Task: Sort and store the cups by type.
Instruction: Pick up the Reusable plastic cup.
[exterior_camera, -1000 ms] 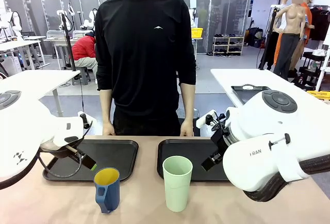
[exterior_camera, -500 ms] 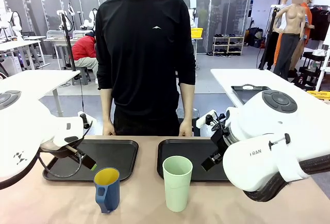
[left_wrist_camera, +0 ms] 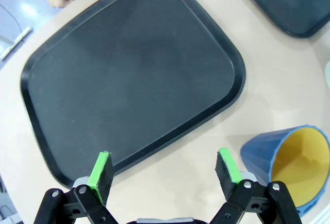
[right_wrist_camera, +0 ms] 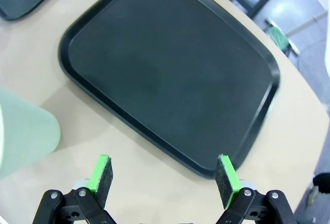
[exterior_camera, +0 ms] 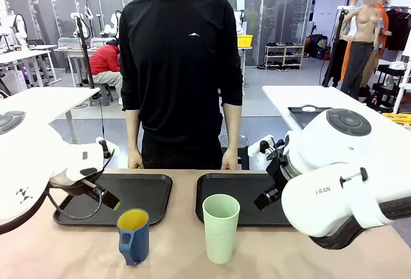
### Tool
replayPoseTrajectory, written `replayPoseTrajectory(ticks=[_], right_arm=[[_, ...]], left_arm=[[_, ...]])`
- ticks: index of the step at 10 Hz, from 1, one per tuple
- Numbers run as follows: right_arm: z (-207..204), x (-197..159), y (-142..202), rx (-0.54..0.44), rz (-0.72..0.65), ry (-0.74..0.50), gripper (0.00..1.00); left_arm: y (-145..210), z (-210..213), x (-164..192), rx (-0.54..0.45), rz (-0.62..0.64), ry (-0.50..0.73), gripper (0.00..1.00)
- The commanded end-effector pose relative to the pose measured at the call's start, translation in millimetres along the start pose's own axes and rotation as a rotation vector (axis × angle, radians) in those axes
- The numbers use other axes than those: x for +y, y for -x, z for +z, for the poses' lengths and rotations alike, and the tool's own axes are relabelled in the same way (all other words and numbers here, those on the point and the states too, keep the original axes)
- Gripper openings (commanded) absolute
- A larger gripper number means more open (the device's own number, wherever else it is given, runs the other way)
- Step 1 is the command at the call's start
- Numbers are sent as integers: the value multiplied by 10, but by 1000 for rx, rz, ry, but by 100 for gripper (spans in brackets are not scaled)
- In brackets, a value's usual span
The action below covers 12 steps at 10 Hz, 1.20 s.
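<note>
At the bottom of the front view, a short dark-blue plastic cup with a yellow inside and a handle (exterior_camera: 133, 236) stands left of centre on the tan table (exterior_camera: 180, 253). A tall pale mint-green plastic tumbler (exterior_camera: 221, 227) stands apart from it at centre. The left gripper (left_wrist_camera: 165, 167) hangs empty with its fingers spread wide above the near rim of one flat black tray (left_wrist_camera: 129, 79), while the right gripper (right_wrist_camera: 165, 175) is equally spread and empty by the other black tray (right_wrist_camera: 170, 79).
</note>
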State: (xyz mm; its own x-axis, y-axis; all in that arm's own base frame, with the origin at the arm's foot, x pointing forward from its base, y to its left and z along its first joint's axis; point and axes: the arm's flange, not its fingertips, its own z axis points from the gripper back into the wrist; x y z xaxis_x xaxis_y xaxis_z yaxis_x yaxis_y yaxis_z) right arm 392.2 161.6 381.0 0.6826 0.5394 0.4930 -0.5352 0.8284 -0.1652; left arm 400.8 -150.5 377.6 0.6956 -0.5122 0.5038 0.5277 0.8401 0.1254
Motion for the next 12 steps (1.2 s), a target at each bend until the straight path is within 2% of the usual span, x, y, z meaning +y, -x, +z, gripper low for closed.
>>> replayPoseTrajectory(ticks=[1, 4, 6, 8, 12], right_arm=[[442, 245, -202, 43, -104, 85, 100], [1127, 398, -363, 38, -190, 150, 100], [1423, 565, -398, 11, -224, 177, 100], [1582, 699, -365, 7, -226, 222, 100], [1625, 733, -293, -13, -168, 263, 100]], left_arm=[[-146, 318, -118, -3, 80, -41, 100], [-380, 827, -328, -16, 174, -36, 100], [-428, 1044, -444, -12, 234, -54, 100], [-409, 1161, -562, -22, 194, -56, 100], [-388, 1185, -679, -6, 156, -70, 100]])
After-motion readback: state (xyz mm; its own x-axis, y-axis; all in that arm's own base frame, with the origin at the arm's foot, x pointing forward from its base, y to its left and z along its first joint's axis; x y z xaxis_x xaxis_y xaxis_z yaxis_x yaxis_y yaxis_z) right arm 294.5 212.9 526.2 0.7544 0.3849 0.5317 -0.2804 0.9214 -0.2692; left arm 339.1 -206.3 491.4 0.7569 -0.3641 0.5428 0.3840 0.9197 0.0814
